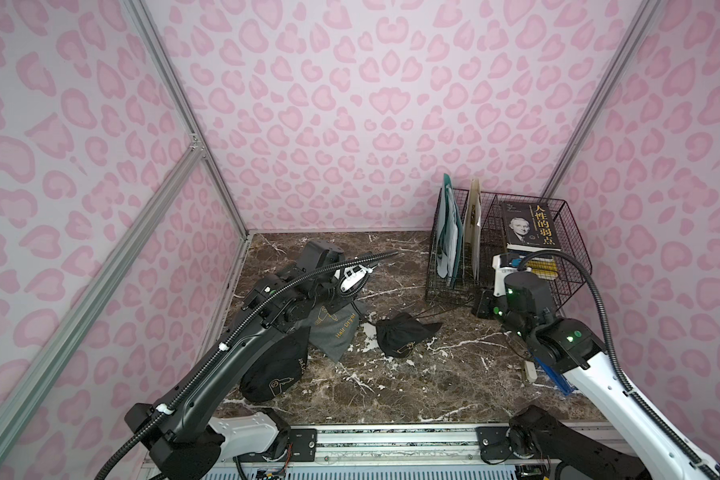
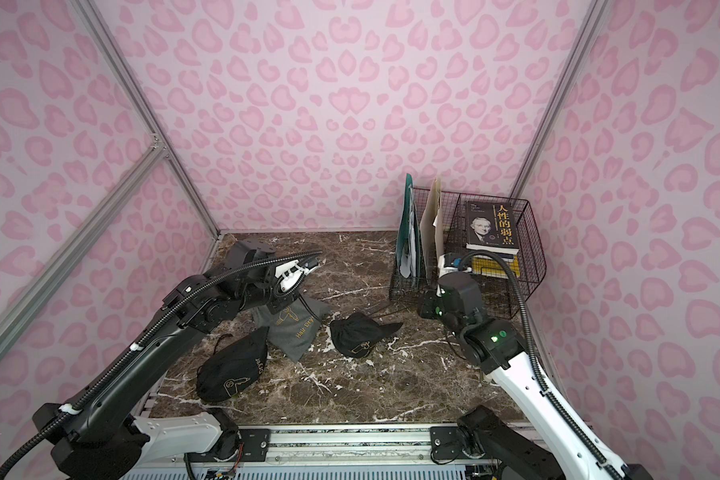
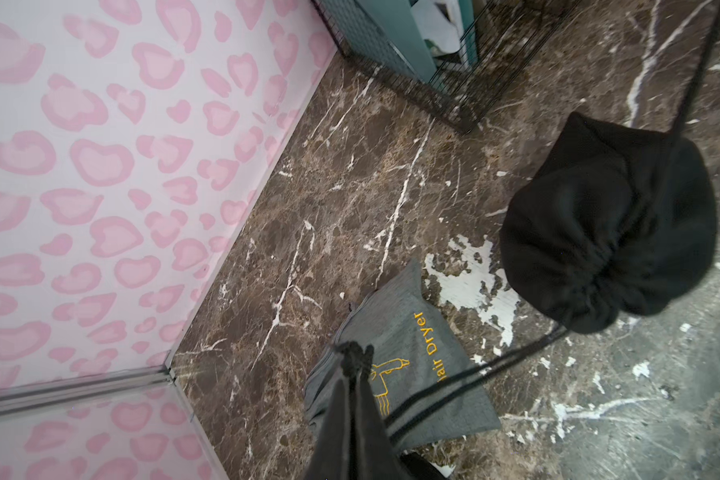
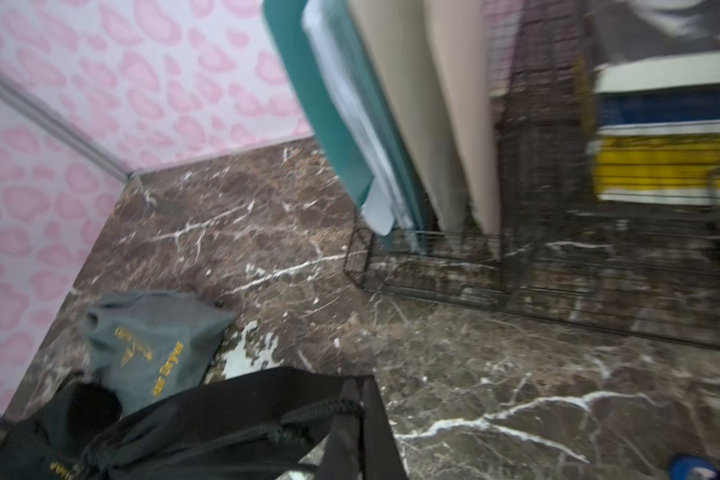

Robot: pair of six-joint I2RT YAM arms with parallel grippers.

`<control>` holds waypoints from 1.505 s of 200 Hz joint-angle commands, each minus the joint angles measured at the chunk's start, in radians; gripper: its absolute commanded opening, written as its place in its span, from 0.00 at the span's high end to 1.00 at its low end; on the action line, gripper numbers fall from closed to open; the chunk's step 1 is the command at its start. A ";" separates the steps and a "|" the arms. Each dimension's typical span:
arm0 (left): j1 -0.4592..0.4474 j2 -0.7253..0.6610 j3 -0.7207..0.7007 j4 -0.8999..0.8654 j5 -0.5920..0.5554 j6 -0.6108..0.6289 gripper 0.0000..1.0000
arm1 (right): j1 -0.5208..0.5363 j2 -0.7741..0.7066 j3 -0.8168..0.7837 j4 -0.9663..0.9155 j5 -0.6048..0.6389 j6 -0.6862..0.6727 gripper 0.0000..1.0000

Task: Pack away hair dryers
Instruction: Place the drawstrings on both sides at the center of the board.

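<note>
My left pincer (image 3: 353, 376) is pressed together on a drawstring knot (image 3: 352, 353), hanging over the grey pouch (image 3: 391, 307) printed "Hair Dryer" in yellow. From the tips, the doubled cord (image 3: 516, 352) runs straight across that pouch's corner to the gathered mouth of a black pouch (image 3: 607, 224), which is cinched shut and bulging.

My right pincer (image 4: 356, 399) is likewise squeezed shut, nipping a braided cord (image 4: 308, 410) of the same black pouch. That wrist view is blurred, so I can't read the grip more finely.

In both top views the black pouch hangs by its cords between my two pincers. The grey pouch lies on the marble surface toward the left arm. A second black pouch (image 1: 273, 370) lies nearer the front edge, partly under that arm.

The hair dryers are hidden from me in every view, and I cannot tell whether they sit inside the bulging pouches.

Beyond the right arm, in the far right corner, is a black wire basket (image 1: 454, 291). A teal folder (image 1: 447, 232) and a beige folder (image 1: 472, 220) stand upright in it, and a stack of books (image 1: 531, 232) fills its other compartment.
</note>
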 commanded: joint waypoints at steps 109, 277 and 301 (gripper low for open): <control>0.202 0.182 0.133 0.053 0.050 0.010 0.98 | 0.280 0.515 0.173 0.265 -0.103 0.017 1.00; 0.257 0.340 0.180 0.012 0.107 -0.085 0.98 | 0.372 0.641 0.180 0.342 -0.224 0.055 1.00; 0.257 0.350 0.132 -0.050 0.160 -0.098 0.91 | 0.372 0.651 0.185 0.318 -0.263 0.042 0.93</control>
